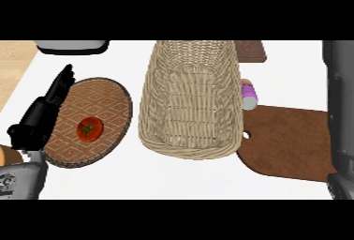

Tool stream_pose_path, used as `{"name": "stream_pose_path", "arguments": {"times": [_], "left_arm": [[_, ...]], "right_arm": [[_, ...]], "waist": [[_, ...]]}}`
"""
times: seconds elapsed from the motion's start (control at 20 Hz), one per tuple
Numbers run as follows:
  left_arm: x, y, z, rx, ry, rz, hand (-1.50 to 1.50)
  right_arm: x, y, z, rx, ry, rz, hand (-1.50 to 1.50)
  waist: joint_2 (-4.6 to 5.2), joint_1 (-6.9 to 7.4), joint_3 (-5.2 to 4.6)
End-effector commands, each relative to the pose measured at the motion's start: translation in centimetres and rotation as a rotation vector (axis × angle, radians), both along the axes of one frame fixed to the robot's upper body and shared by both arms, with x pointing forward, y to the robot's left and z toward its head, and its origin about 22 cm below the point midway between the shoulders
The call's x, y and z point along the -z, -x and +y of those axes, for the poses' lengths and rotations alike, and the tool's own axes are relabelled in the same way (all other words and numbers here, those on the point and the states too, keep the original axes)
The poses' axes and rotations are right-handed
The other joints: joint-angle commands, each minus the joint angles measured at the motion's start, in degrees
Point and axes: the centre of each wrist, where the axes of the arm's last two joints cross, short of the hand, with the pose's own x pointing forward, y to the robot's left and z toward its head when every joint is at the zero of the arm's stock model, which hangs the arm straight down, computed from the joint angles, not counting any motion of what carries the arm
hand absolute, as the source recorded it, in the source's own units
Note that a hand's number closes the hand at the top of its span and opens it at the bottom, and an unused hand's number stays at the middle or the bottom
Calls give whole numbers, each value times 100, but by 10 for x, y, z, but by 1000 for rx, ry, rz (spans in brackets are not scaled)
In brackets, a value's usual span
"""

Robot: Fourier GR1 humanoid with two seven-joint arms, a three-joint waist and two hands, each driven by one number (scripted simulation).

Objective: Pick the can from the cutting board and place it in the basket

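Left hand (38,122), open and empty, rests left of the basket (160,93); can (248,96) stands just beside its right wall, so a crowded reach may topple it.

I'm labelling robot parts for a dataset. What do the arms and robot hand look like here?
The left robot hand is black, with slim fingers. Its forearm is light grey with small dark details. The right forearm is a smooth, darker grey column at the view's right edge; no right robot hand shows.

No readable txt, no labels, brands, nos. or signs anywhere — nothing legible
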Motion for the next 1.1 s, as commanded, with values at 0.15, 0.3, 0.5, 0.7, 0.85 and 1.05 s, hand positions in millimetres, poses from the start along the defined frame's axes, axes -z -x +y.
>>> {"name": "stream_pose_path", "arguments": {"times": [0.15,0.3,0.5,0.7,0.85,1.05], "left_arm": [[4,-3,-4,12,-11,-9,0],[2,-9,-2,0,-11,1,0],[19,1,7,2,-7,8,0],[2,0,6,7,10,14,0],[-11,-2,2,16,-5,-1,0],[-11,3,-12,9,-1,-16,0]], "right_arm": [[-10,-5,72,-30,84,123,150],[-5,-8,71,-14,130,188,150],[21,-16,94,6,177,269,150],[2,-14,71,82,396,233,150],[23,-15,96,117,499,217,150],[23,-22,78,71,599,211,150]], "waist": [[30,51,-1],[25,12,2],[35,39,0],[19,19,2],[26,64,3],[25,70,6]]}}
